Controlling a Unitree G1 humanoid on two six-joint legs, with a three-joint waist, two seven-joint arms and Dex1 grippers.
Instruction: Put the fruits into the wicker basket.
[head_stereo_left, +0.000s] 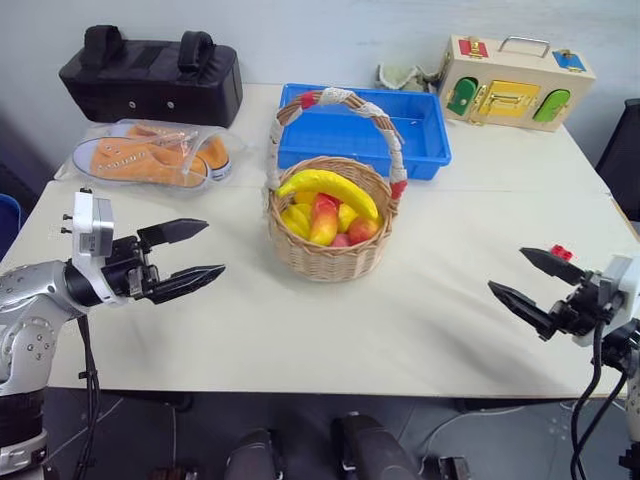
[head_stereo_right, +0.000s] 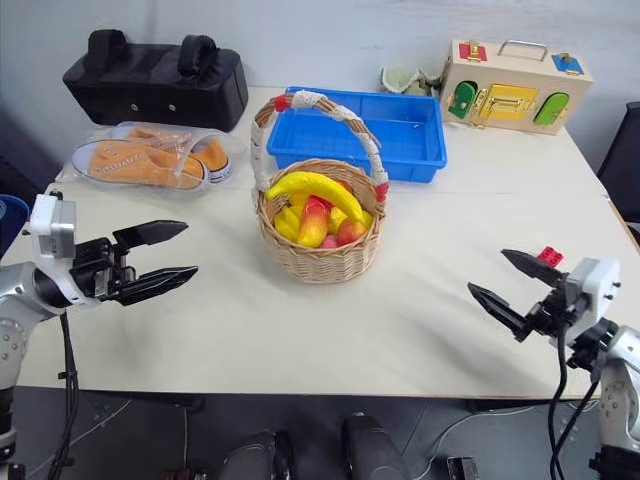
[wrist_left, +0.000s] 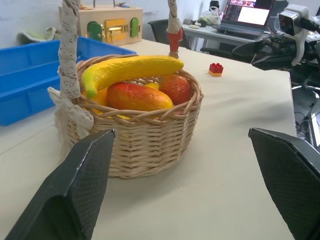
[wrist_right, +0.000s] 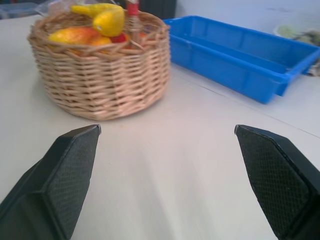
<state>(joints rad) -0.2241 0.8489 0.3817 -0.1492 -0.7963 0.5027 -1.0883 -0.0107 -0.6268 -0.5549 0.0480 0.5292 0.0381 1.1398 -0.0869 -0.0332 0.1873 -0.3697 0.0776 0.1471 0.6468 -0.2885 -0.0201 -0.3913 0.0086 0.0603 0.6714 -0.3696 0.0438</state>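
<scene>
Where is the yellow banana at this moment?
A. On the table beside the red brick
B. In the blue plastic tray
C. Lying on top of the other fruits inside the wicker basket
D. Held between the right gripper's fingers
C: the banana lies across the other fruits inside the wicker basket, under its arched handle.

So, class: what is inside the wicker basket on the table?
Inside the wicker basket lie a banana on top, a mango and a small red-orange fruit, with more yellow fruit beneath. The basket's bottom is covered.
</scene>
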